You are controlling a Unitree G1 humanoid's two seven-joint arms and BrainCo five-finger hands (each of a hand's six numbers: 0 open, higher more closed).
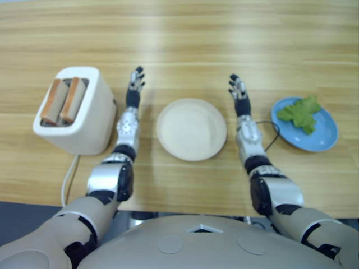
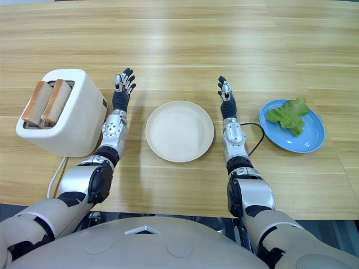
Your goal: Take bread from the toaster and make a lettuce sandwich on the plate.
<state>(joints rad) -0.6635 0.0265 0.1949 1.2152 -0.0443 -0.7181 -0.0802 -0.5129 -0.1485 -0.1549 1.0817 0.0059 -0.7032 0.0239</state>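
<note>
Observe both arms stretched forward over the wooden table (image 1: 196, 39), forearms low and roughly parallel, one on each side of the cream plate (image 1: 191, 129).

1. Left hand (image 1: 135, 78): you find it past the far right corner of the toaster (image 1: 84, 120), between the toaster and the cream plate. The fingers point away from the robot, extended and uncurled. The hand is released and grasps nothing. The forearm runs just beside the toaster's right wall; you cannot tell whether it touches.

2. Right hand (image 1: 237, 87): you find it between the cream plate and the blue plate (image 1: 325, 140), level with the far rim of the cream plate. The fingers are extended forward and uncurled. This hand is also released and grasps nothing.

3. Bread: two bread slices (image 1: 55, 101) stand upright side by side in the toaster slots, with their browned top edges raised above the slots. The toaster sits on the table at the robot's left, well apart from the blue plate.

4. Lettuce (image 1: 300, 111): a green leaf lies on the blue plate, at the robot's right.

5. Cables: a white cord (image 1: 67, 179) leads from the toaster toward the near table edge. A black cable (image 1: 272, 134) loops on the table just beside the right forearm.
</note>
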